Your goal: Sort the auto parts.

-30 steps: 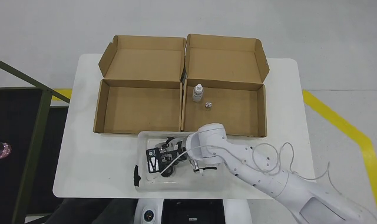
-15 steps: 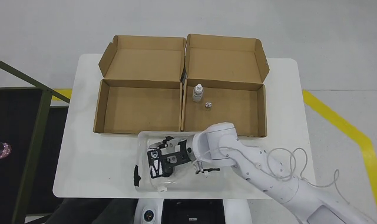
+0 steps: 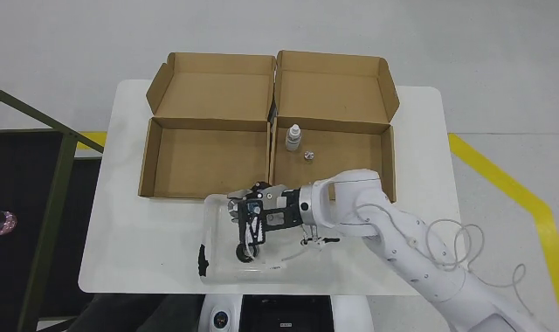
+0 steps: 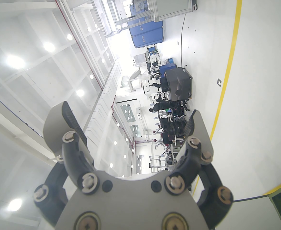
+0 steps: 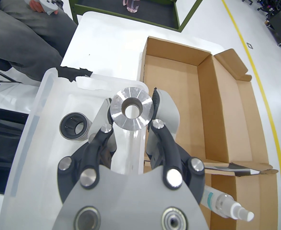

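My right gripper [image 5: 132,107] is shut on a silver metal ring [image 5: 141,118] with a round bore, held above the far rim of the clear plastic bin [image 5: 22,142]. In the top view this gripper [image 3: 247,213] hangs over the bin [image 3: 214,205] beside the cardboard boxes. A bearing with a black bore [image 5: 74,126] lies on the bin floor; from above the bearing [image 3: 247,252] is near the bin's front. My left gripper [image 4: 130,120] is open with nothing between its fingers, turned up toward the hall.
Two open cardboard boxes stand behind the bin. The left box [image 3: 210,162] holds nothing; the right box [image 3: 349,166] holds a small spray bottle [image 3: 294,138] and a small metal part [image 3: 307,154]. Black torn tape [image 3: 202,260] hangs on the bin's corner.
The right gripper has risen out of the bin with the silver ring and shifted toward the boxes; the arm's elbow swung right. The bearing stays in the bin.
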